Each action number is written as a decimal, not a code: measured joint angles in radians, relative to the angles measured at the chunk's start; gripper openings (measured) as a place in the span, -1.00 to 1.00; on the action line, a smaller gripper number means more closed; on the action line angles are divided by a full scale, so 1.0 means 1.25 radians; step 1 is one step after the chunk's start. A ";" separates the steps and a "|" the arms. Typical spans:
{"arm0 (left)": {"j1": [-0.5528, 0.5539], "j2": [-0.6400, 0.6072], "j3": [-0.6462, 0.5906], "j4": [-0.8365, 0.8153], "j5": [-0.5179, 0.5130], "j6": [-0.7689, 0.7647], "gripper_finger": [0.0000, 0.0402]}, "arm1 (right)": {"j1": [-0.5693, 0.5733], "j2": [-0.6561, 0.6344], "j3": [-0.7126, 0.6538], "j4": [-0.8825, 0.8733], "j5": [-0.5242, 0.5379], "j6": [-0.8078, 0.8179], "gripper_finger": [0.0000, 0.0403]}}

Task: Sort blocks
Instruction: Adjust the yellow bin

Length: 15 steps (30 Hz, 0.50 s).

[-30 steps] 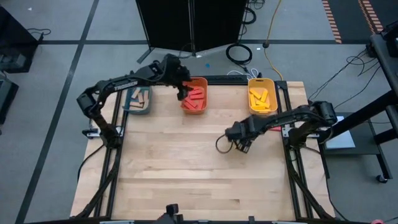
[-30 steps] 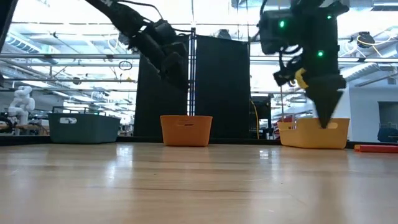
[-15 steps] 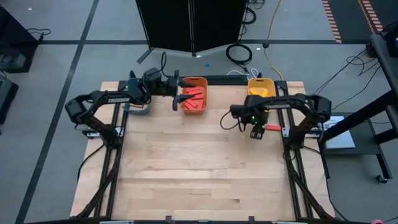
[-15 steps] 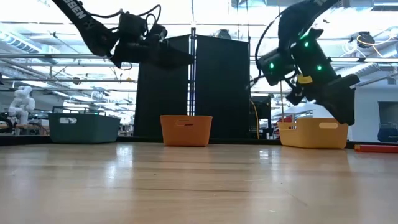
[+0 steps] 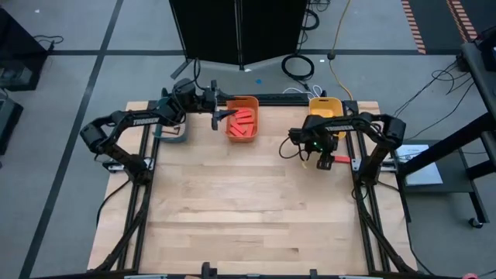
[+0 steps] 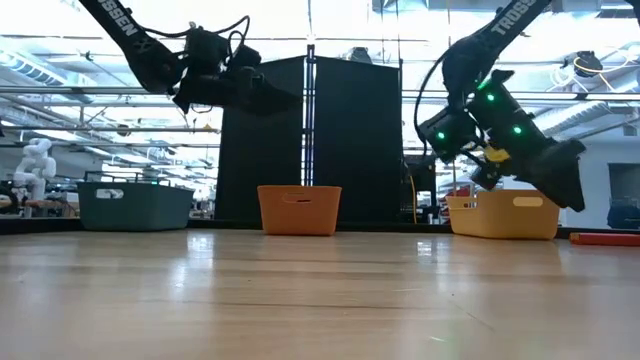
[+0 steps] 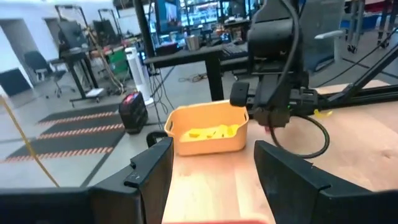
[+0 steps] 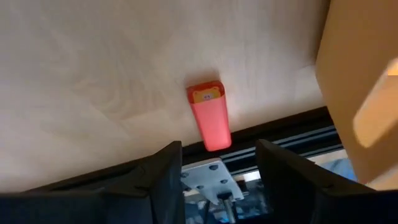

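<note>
A red block (image 8: pixel 210 118) (image 5: pixel 339 160) with a yellow sticker on one end lies flat at the table's right edge, beside the yellow bin; it also shows low on the table (image 6: pixel 605 238). My right gripper (image 8: pixel 217 168) (image 5: pixel 324 158) hangs open just above it, tipped down, touching nothing. More red blocks (image 5: pixel 242 122) lie in the orange bin (image 5: pixel 253 101), and yellow blocks (image 5: pixel 325 120) lie in the yellow bin (image 5: pixel 338 103). My left gripper (image 5: pixel 221 115) (image 6: pixel 295 97) is open and empty, held level and high at the orange bin's left side.
A teal bin (image 5: pixel 174 136) (image 6: pixel 135 205) stands at the far left, partly under my left arm. The three bins line the far edge. A black rail (image 8: pixel 273 140) runs along the table's right edge beside the red block. Bare wood (image 5: pixel 248 209) fills the middle and near side.
My left gripper has risen a little at the orange bin's left edge and turned level. My right gripper has swung from the table's middle toward the right edge, over the red block, and tipped from pointing straight down to a slant.
</note>
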<state>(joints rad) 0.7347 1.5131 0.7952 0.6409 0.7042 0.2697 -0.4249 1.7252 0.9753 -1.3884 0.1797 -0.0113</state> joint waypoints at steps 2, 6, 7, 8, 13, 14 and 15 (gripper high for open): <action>0.008 0.000 0.000 -0.012 0.002 0.000 0.10 | 0.005 -0.008 -0.035 0.019 0.018 -0.011 -0.01; 0.014 0.000 0.000 -0.042 0.003 0.000 0.10 | 0.011 -0.011 -0.102 0.055 0.025 -0.048 -0.01; 0.014 0.000 0.000 -0.043 0.003 0.000 0.10 | 0.010 -0.011 -0.110 0.062 0.025 -0.050 -0.01; 0.014 0.000 0.000 -0.042 0.003 0.000 0.10 | 0.010 -0.011 -0.113 0.062 0.027 -0.052 -0.01; 0.010 0.000 0.000 -0.040 0.003 0.000 0.10 | 0.006 -0.023 -0.111 0.103 0.026 -0.090 -0.01; 0.008 0.000 0.000 -0.039 0.003 -0.001 0.10 | 0.005 -0.026 -0.118 0.134 0.025 -0.113 -0.01; 0.006 0.000 0.000 -0.038 0.004 -0.001 0.10 | 0.005 -0.027 -0.126 0.165 0.025 -0.138 -0.01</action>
<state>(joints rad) 0.7425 1.5131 0.7952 0.5935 0.7086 0.2687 -0.4186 1.6920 0.8173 -1.1816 0.2105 -0.1835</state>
